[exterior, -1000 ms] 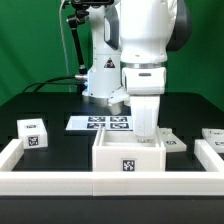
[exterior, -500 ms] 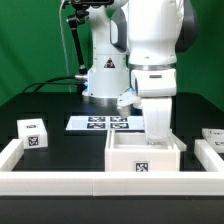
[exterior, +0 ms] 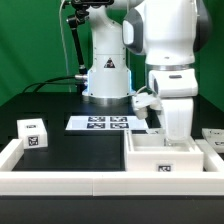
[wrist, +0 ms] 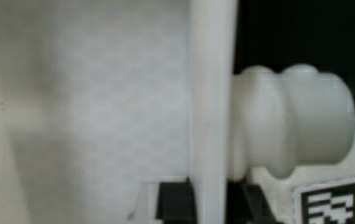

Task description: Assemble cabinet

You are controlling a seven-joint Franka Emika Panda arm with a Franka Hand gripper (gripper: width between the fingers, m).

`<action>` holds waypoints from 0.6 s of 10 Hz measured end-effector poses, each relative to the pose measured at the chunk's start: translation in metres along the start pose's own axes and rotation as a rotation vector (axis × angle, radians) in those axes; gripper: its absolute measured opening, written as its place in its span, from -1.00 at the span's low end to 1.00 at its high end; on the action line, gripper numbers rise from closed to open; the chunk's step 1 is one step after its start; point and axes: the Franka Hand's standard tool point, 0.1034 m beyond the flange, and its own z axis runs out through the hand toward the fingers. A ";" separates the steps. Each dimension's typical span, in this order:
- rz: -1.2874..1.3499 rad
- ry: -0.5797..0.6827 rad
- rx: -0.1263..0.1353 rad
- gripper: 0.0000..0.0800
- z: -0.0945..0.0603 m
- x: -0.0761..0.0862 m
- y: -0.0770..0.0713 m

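jaws were judged to be clamped on the far wall of the cabinet (exterior: 165, 160), for the gripper (exterior: 176, 128) was seen planted on that wall at the exterior view's right, behind the border rail (exterior: 60, 182), with a drawer box (exterior: 33, 133) and the marker board (exterior: 103, 123) well apart. in the wrist view the cabinet's thin wall (wrist: 209, 100) was shown pressed between two black fingers (wrist: 295, 120). the grip should be kept firm and the frame slid flat, never tilted.

Bare table (exterior: 85, 150) between box (exterior: 33, 133) and cabinet (exterior: 145, 162)
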 end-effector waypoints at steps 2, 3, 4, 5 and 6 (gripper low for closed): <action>0.016 0.002 0.013 -0.91 0.001 0.009 0.000; 0.022 0.004 0.017 -0.91 0.001 0.017 0.000; 0.015 0.000 0.020 -0.91 0.001 0.019 0.001; 0.016 0.000 0.020 -0.91 0.001 0.019 0.001; 0.017 0.000 0.020 -0.91 0.001 0.018 0.001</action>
